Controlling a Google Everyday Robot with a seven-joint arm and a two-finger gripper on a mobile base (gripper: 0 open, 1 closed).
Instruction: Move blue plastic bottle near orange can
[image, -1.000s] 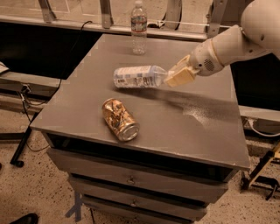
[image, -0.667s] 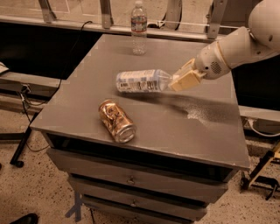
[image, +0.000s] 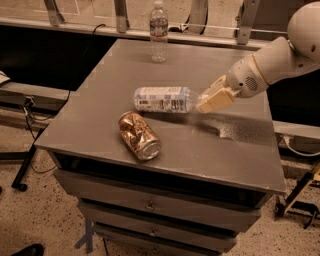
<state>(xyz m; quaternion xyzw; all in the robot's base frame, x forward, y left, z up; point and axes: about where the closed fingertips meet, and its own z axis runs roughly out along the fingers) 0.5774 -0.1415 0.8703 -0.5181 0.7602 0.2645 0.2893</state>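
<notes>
Camera view, looking down on a grey table (image: 240, 145). Finds the gripper (image: 212, 100) at centre right of the frame, on the end of a white arm (image: 270, 60) reaching in from the upper right, tan fingers (image: 218, 97) opening at the cap end of the blue plastic bottle (image: 167, 100). Places that bottle at mid-frame, lying on its side, base pointing left, cap hidden inside the fingers; cannot tell whether resting on the table or just clear of it. Puts the orange can (image: 139, 135) just below and slightly left of the bottle, also on its side, silver end toward the lower right, near the bottle but not touching. Judges the task well along: bottle being released and already close to the can, only a strip of bare table between. Leaves, at most, finishing the release. Reads the bottle as wide and clear with a pale bluish tint, wrapped over most of its body in a large white-and-blue label (image: 152, 99) with rows of small print; smooth and round, so likely to roll once freed. Reads the can as dented, mottled copper-orange, shorter than the bottle. Notes a slimmer clear bottle (image: 158, 31) upright at the top of the frame by the table's far edge, well apart from both.
</notes>
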